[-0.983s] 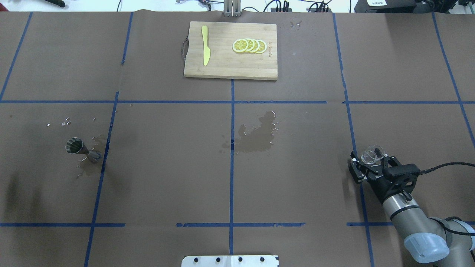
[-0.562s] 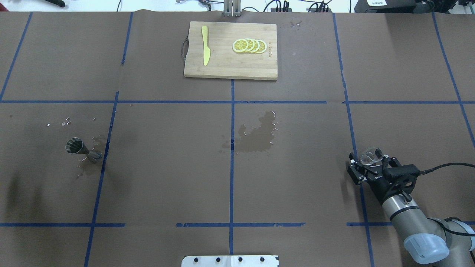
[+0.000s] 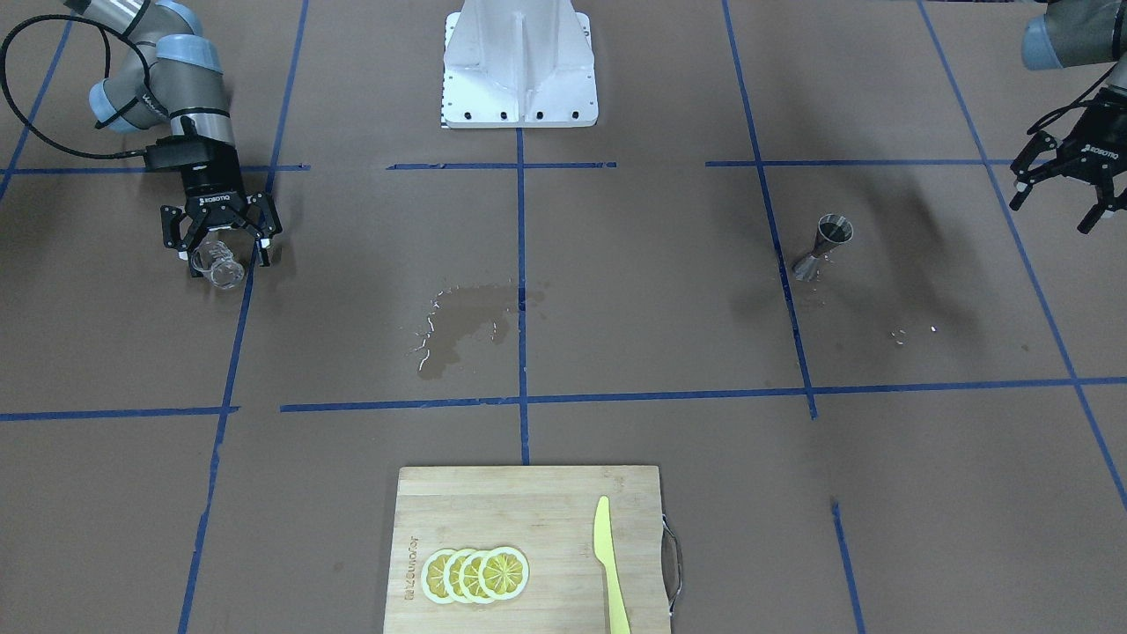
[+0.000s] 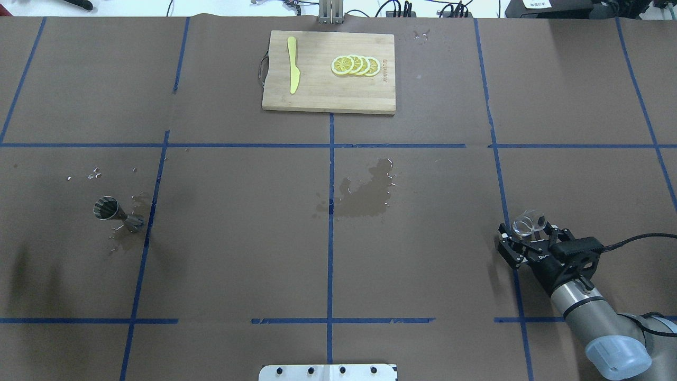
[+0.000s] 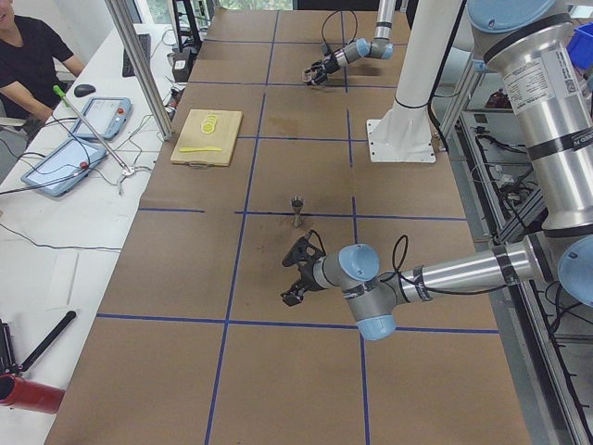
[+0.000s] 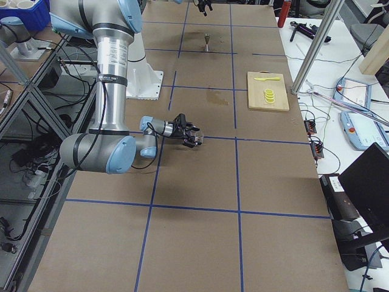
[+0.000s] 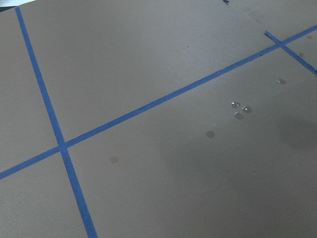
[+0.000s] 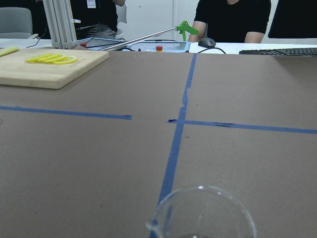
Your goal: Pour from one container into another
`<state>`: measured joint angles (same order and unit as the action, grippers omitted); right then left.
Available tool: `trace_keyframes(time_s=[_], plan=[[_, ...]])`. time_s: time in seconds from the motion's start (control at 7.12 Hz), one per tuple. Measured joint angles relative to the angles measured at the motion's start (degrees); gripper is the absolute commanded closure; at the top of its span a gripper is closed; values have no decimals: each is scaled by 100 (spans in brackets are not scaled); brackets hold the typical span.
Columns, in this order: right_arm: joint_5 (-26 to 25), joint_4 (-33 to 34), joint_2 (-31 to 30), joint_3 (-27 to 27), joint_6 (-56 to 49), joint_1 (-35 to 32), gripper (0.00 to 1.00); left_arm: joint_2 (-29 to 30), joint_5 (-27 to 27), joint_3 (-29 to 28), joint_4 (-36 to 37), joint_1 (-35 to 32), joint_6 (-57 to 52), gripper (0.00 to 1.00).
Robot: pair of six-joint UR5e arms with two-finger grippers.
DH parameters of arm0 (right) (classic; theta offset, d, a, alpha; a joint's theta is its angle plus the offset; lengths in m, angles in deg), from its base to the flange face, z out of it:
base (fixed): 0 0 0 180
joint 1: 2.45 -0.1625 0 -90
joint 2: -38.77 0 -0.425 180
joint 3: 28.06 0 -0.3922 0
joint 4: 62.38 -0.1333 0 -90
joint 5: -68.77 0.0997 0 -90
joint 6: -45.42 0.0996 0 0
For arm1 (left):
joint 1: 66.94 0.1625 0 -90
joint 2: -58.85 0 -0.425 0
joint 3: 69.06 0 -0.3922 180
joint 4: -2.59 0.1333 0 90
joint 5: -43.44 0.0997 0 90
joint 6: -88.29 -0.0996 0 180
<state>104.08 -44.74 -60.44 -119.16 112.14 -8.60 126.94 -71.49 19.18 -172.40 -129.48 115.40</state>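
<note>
**A:** ok going left to right from the camera behind the robot; first up is the steel jigger (image 4: 117, 214), standing upright by a blue tape line (image 4: 149, 222) on the robot's left side, with a wet patch (image 4: 124, 241) and some droplets (image 4: 95, 173) around its foot; whether anything is inside it, can't tell, the mouth just looks dark

**B:** and the left gripper (image 3: 1067, 180)? not seeing it from there

**A:** yeah it's cut out of that view; the front-facing one catches it at the frame edge, fingers spread, nothing between them, well apart from the jigger; its wrist cam only shows brown paper, tape and a few drops

**B:** middle?

**A:** bigger spill stain (image 4: 365, 193) near the centre line; at the far edge a wooden cutting board (image 4: 328, 100) with a yellow knife (image 4: 292, 64) and lemon slices (image 4: 355, 65)

**B:** and the glass?

**A:** far right; clear glass tumbler (image 4: 527, 223) sits between the fingers of the right gripper (image 4: 529, 239), which are open, near the table; looks tilted in the front view; contents hard to make out, and the right wrist cam only gets its rim at the bottom of the frame
</note>
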Motion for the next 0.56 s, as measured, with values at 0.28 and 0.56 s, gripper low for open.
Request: trace_keyframes(time_s=[0.28, 0.56], plan=[[510, -43, -559, -537, 1, 1, 0, -6, 4, 0, 0, -3, -1, 0], [1095, -87, -965, -976, 26, -6, 0, -7, 5, 0, 0, -4, -1, 0]])
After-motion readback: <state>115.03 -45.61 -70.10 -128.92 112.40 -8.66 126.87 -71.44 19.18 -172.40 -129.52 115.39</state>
